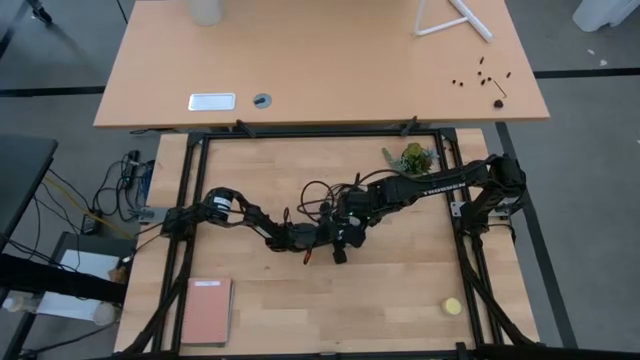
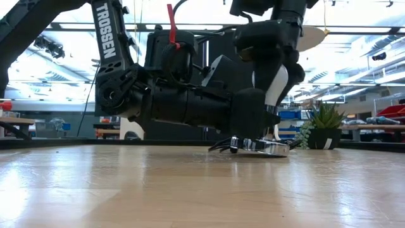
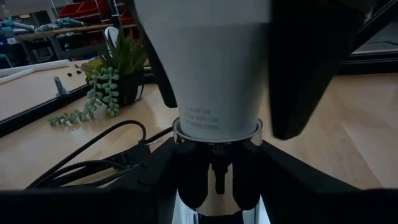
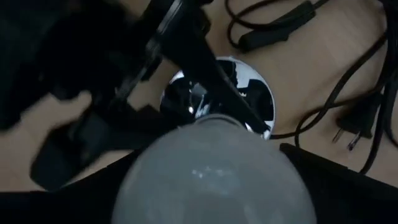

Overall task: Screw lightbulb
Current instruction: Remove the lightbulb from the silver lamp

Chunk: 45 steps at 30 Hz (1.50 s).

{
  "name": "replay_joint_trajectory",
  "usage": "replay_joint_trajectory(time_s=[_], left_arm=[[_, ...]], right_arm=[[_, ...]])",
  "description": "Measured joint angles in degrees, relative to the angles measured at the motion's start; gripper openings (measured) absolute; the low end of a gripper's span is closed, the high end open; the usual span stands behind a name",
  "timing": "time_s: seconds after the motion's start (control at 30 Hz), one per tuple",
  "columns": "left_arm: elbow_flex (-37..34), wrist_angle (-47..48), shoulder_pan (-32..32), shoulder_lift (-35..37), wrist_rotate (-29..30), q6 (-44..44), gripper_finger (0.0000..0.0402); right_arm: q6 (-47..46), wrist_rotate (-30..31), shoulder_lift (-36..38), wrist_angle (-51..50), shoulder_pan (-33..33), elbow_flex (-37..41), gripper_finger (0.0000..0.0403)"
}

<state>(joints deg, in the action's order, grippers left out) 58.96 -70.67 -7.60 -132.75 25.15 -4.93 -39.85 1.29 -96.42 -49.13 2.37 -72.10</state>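
Near the centre of the high view both arms meet over the bench (image 1: 400, 290). The lightbulb (image 3: 214, 74) stands upright with its narrow end down in the socket of the round silvery base (image 2: 262, 147), which rests on the wood. The left gripper (image 3: 217, 180) lies low and is clamped around the base's neck just under the bulb. The right gripper (image 4: 211, 180) comes from above with its fingers astride the bulb's dome; whether they press it or stand slightly apart I cannot tell. A black cord (image 4: 323, 106) curls beside the base, and a small potted plant (image 3: 115, 78) stands behind it.

Wooden table (image 1: 400, 290): silvery disc (image 2: 266, 147), black cord (image 4: 323, 112), plant (image 1: 412, 157), notebook (image 1: 206, 311)
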Motion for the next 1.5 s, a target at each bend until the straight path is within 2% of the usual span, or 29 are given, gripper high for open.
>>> replay_joint_trajectory(time_s=[0.37,0.6,0.83,1.03,1.17,1.27,1.33,1.4,1.5], left_arm=[[0.0,1.2,0.0,0.1,1.0,0.0,0.0184],[0.1,1.2,0.0,0.0,1.0,0.5,0.0184],[0.1,1.2,0.1,0.0,-0.3,0.4,0.0184],[0.0,0.9,0.3,0.0,-2.8,-0.1,0.0184],[0.0,0.9,0.3,0.0,-3.4,-1.1,0.0184],[0.0,0.8,0.3,0.0,-3.6,-1.1,0.0184],[0.0,0.8,0.3,0.0,-3.6,-0.7,0.0184],[0.0,0.8,0.3,0.0,-3.6,0.0,0.0184],[0.0,0.8,0.3,0.0,-3.6,0.0,0.0184]], right_arm=[[-12.5,5.1,0.0,1.4,2.7,0.0,0.0279],[-11.2,5.8,0.0,0.9,3.0,0.0,0.0257],[13.0,5.1,0.0,0.7,2.5,0.0,0.0272],[38.0,2.6,0.0,0.3,1.4,-0.1,0.0255],[53.9,2.4,0.0,0.3,1.1,-0.1,0.0257],[68.4,3.4,0.0,0.2,1.1,-0.1,0.0271],[76.9,6.3,0.0,0.4,1.1,0.0,0.0276],[78.4,7.9,0.0,0.5,1.1,0.0,0.0277],[72.7,8.2,0.0,0.3,1.1,0.0,0.0276]])
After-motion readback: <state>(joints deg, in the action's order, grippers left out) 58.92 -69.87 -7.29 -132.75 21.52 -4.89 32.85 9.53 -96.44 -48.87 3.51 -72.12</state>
